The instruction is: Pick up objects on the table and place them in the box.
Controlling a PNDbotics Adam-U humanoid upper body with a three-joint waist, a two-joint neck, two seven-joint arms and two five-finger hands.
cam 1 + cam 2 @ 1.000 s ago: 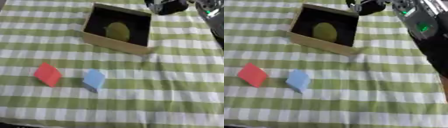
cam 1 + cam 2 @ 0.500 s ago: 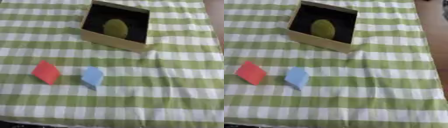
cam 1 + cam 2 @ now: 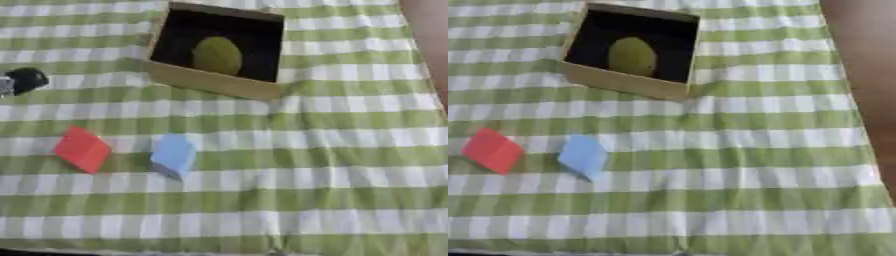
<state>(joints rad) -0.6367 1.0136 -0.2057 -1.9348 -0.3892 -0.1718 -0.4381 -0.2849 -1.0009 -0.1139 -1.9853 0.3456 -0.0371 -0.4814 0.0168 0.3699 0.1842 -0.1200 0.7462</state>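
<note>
Left robot hand [image 3: 24,80], possibly, was glimpsed at left edge; finger state undeterminable. Red block [image 3: 83,148] should be approached from above, then carried to box [image 3: 214,84].

You've got a woven cloth [image 3: 350,165] in green-white check over the table, matt, slightly rumpled toward the lower middle. Box [image 3: 214,82] upper centre looks like plain cardboard, tan and matt outside, dark inside. Yellow-green object [image 3: 217,55] in it reads smooth with a dull sheen. Red block [image 3: 82,149] and blue block [image 3: 173,155], lower left, look smooth and matt, maybe foam or plastic.
</note>
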